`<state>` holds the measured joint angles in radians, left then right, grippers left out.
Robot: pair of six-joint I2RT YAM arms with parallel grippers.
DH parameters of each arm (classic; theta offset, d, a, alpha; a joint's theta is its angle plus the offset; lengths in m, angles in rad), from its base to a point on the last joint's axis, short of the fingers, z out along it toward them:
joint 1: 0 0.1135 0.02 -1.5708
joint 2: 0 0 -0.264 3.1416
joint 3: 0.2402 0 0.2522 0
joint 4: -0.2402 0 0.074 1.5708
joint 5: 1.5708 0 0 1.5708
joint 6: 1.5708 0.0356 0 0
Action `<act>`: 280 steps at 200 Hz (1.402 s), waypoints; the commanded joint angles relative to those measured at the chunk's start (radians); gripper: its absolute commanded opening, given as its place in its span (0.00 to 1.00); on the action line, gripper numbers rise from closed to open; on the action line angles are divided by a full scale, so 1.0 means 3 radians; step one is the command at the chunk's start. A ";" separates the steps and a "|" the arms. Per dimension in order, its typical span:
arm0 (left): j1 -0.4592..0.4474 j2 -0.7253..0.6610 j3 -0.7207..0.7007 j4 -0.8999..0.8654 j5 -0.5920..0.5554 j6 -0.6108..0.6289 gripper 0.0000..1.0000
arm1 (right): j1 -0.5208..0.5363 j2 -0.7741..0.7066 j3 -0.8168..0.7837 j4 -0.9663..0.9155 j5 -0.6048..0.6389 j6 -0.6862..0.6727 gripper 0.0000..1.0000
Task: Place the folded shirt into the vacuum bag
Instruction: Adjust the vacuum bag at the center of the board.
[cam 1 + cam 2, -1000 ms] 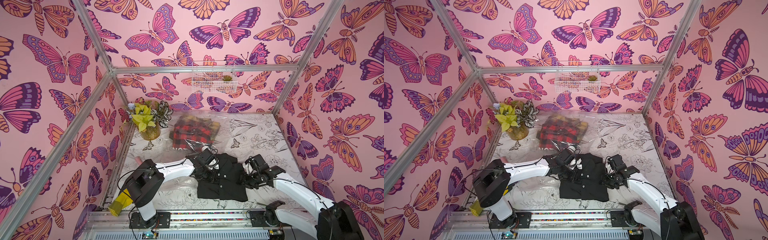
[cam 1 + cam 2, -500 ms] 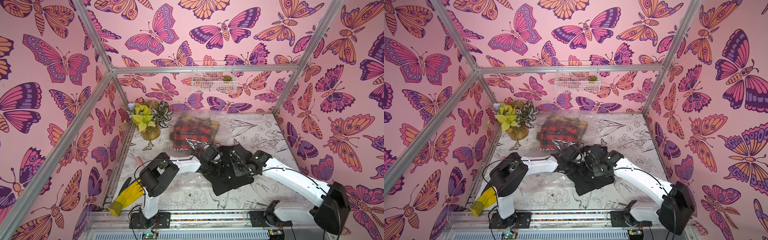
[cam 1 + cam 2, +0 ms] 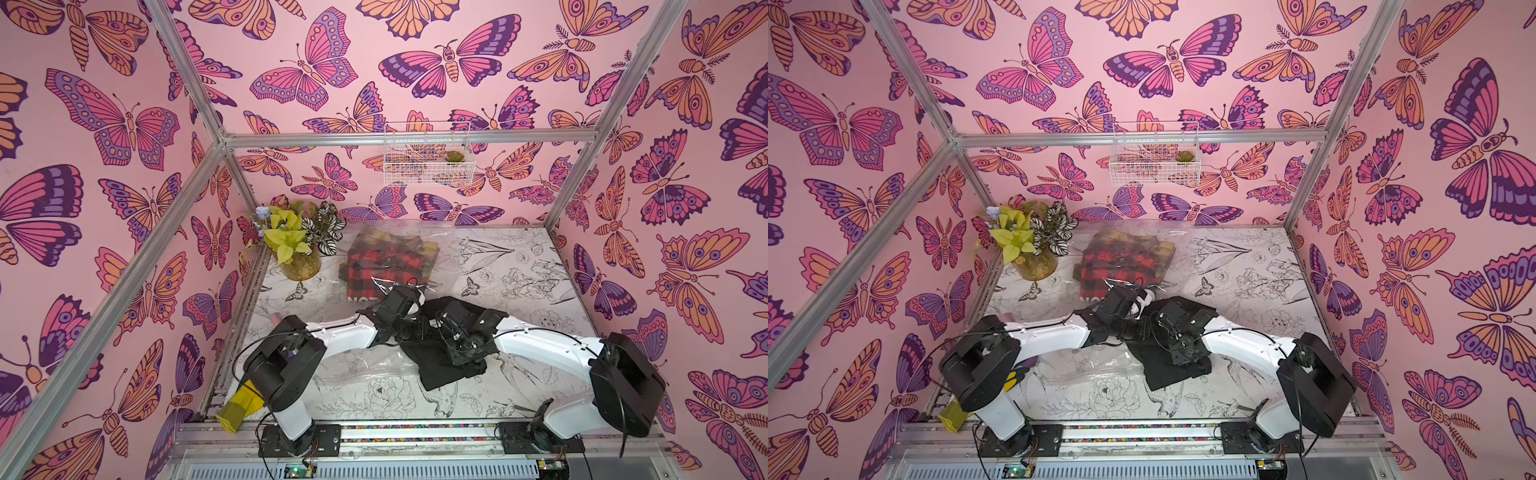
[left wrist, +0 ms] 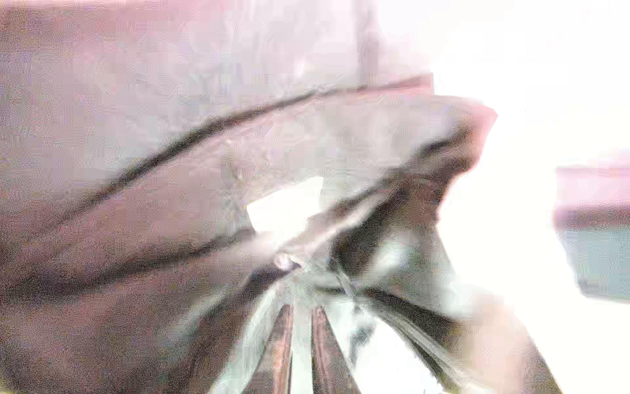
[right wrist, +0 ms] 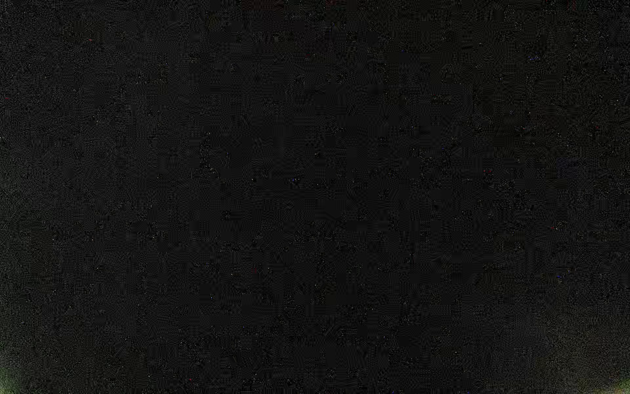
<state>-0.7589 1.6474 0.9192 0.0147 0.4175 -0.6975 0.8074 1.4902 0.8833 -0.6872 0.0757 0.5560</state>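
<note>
Black shirt (image 3: 440,372), soft and rumpled, lies mid-surface (image 3: 519,266) at the mouth of the bag (image 3: 349,370), against its glossy clear film. Only the blurred wrist view shows the left hand (image 3: 411,297) up close: fingers (image 4: 283,341) near together, pinching crinkled film into radiating creases. The right hand (image 3: 451,330) is down in the shirt. Its camera sees only black, so apart or together, I cannot tell. Red plaid (image 3: 386,266) sits inside the bag, at the back.
</note>
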 commanded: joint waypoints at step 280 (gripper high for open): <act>-0.0586 -0.0553 0.0482 -0.2119 -0.0716 0.1741 0.66 | -0.1423 0.0752 0.1421 -0.0967 0.0363 -0.0882 0.00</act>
<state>-0.8989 1.4605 1.0473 -0.5041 0.2417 -0.2516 0.3809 1.8553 1.3010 -0.9531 0.2153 0.3004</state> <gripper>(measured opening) 0.623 0.139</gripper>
